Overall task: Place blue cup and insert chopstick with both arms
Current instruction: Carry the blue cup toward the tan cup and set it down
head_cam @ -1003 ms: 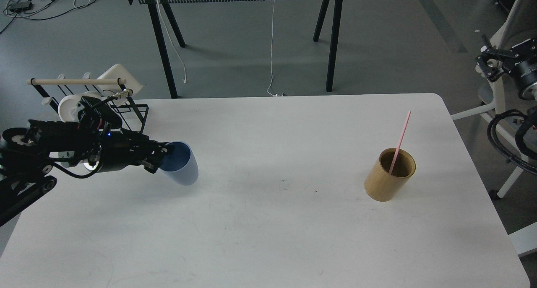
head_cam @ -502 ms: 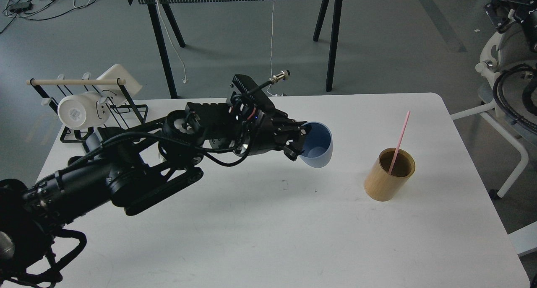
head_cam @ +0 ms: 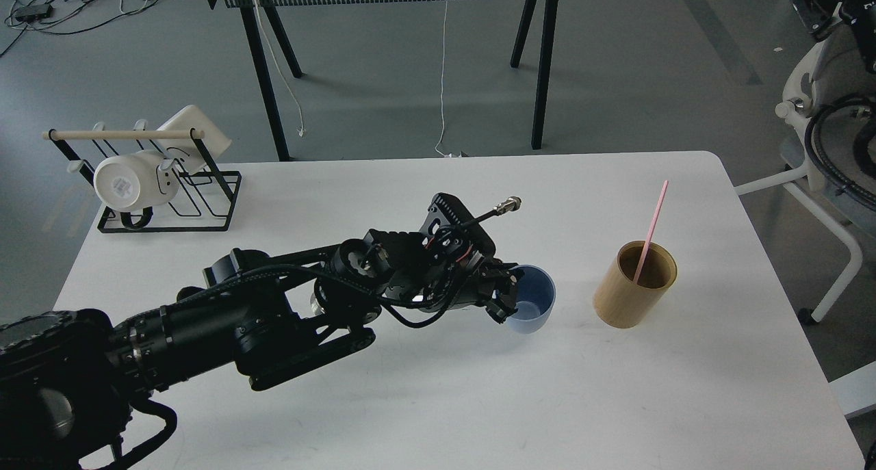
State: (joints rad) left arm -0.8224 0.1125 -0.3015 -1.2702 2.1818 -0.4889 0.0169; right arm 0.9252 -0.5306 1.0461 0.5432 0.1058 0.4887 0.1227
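Left gripper (head_cam: 508, 293) is pinching the rim of the blue cup (head_cam: 532, 310), which hangs near the tan holder (head_cam: 633, 295) above the white table (head_cam: 438, 401). Pink chopstick (head_cam: 651, 232) leans in that holder.

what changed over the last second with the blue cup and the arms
The left gripper carried the blue cup from the table's left side rightward, then lowered it near the bamboo holder. It still grips the rim. The right arm rose toward the top corner. The pink chopstick, holder and mug rack stayed put.
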